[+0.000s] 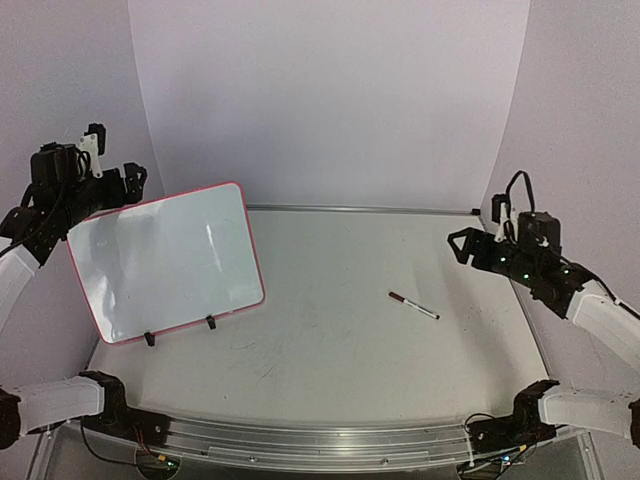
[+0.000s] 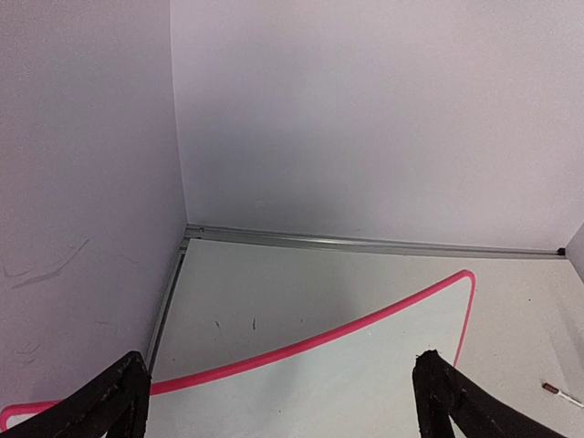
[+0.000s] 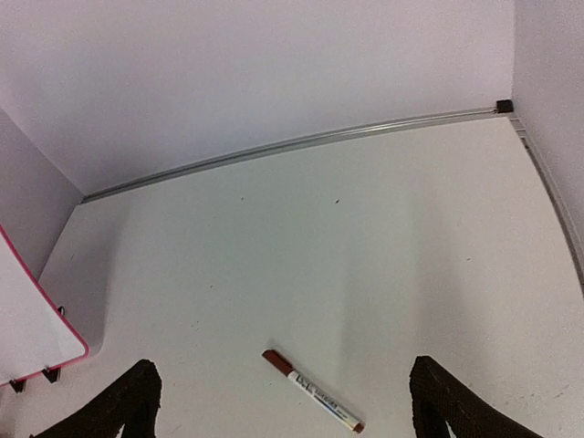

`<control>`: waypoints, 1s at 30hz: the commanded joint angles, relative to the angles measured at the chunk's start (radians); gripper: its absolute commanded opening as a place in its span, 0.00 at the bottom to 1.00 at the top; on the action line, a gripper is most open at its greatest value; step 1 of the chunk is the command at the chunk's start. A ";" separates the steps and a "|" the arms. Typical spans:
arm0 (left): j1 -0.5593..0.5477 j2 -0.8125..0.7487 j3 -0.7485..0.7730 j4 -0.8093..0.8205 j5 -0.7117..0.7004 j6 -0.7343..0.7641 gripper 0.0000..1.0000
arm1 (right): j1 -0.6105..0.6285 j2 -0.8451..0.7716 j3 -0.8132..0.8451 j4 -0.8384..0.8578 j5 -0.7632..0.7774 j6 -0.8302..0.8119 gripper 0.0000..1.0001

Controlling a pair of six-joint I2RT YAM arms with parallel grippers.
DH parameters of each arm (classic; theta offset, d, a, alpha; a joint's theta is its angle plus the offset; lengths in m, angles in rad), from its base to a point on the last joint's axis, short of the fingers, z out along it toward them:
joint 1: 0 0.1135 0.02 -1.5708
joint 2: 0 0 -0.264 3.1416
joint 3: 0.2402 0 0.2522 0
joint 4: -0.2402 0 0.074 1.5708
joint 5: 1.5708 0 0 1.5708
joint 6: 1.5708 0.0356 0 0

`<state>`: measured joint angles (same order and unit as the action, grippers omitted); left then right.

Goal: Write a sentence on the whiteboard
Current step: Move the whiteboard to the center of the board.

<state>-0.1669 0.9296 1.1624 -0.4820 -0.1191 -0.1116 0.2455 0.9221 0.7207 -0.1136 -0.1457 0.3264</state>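
Left arm (image 1: 45,195) and right arm (image 1: 535,262) with black joint housings, glossy white link shells, black cables looped above the wrists, white camera mounts, tiny green lights on the right wrist, matte black rough-edged fingers (image 2: 109,406)

Pen (image 1: 413,306): lies flat on the surface (image 1: 340,335), right of centre, slantwise to the edges. White barrel with dark print. Dark red cap on the end toward the back left, small red tip at the other end.

Surface: pale grey-white, matte. Faint dark scuffs (image 1: 258,358) left of centre, toward the front.

Back rail (image 1: 360,209): thin metal strip where the surface meets the wall (image 1: 330,90). Small black cap (image 1: 474,212) at its right end.

Walls: plain pale lilac on three sides. On my left one I note thin scratches (image 2: 46,265).

Front rail (image 1: 320,440): ribbed metal along the near edge.
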 commanded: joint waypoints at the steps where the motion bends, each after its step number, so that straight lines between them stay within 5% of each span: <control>1: 0.004 -0.061 -0.051 0.127 0.078 0.017 1.00 | 0.236 0.084 0.005 0.098 0.172 0.075 0.89; 7: 0.004 -0.131 -0.155 0.210 0.116 -0.019 1.00 | 0.592 0.332 0.065 0.226 0.411 0.140 0.86; 14: 0.003 -0.140 -0.157 0.206 0.152 -0.042 0.99 | 0.875 0.720 0.283 0.326 0.438 0.178 0.80; 22: 0.003 -0.143 -0.160 0.192 0.146 -0.064 0.99 | 0.977 1.112 0.582 0.377 0.326 0.095 0.72; 30: 0.004 -0.127 -0.148 0.161 0.141 -0.057 1.00 | 1.009 1.370 0.826 0.372 0.417 0.031 0.60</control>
<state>-0.1669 0.7936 1.0054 -0.3313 0.0198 -0.1654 1.2396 2.2070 1.4279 0.2366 0.2016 0.4056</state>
